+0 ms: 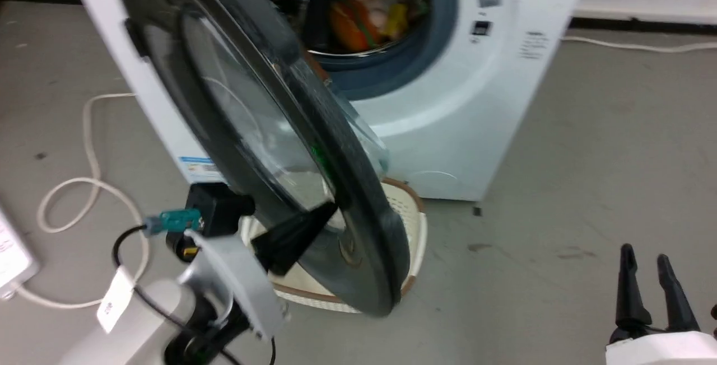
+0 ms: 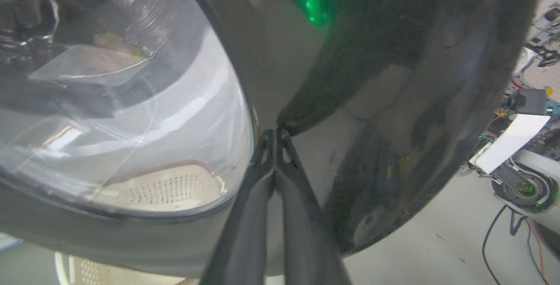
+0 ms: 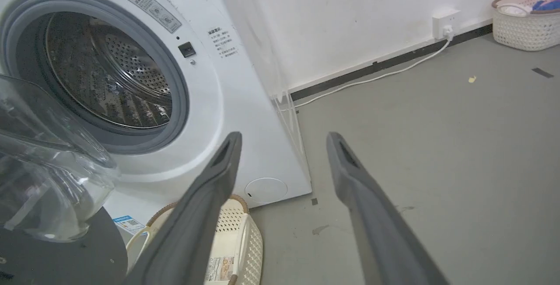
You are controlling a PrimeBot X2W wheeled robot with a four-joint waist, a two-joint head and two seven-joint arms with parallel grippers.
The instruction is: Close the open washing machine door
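The washing machine door [image 1: 252,124] stands swung out from the white machine [image 1: 504,102], its glossy black rim and clear glass facing me. My left gripper [image 1: 330,208] is shut, and its tips touch the door's outer black rim low down. In the left wrist view the shut left gripper [image 2: 275,133] presses on the dark rim of the door [image 2: 393,101], beside the glass. My right gripper [image 1: 644,253] hangs open over the floor at the lower right, away from the door. In the right wrist view the open right gripper [image 3: 283,138] points past the door's glass bowl [image 3: 48,175] and the drum mouth [image 3: 109,66].
Coloured clothes lie inside the drum [image 1: 364,12]. A cream laundry basket [image 1: 411,225] sits on the floor under the door. A white cable [image 1: 89,146] loops on the floor at the left. A second basket [image 3: 525,18] stands by the far wall near a socket [image 3: 444,22].
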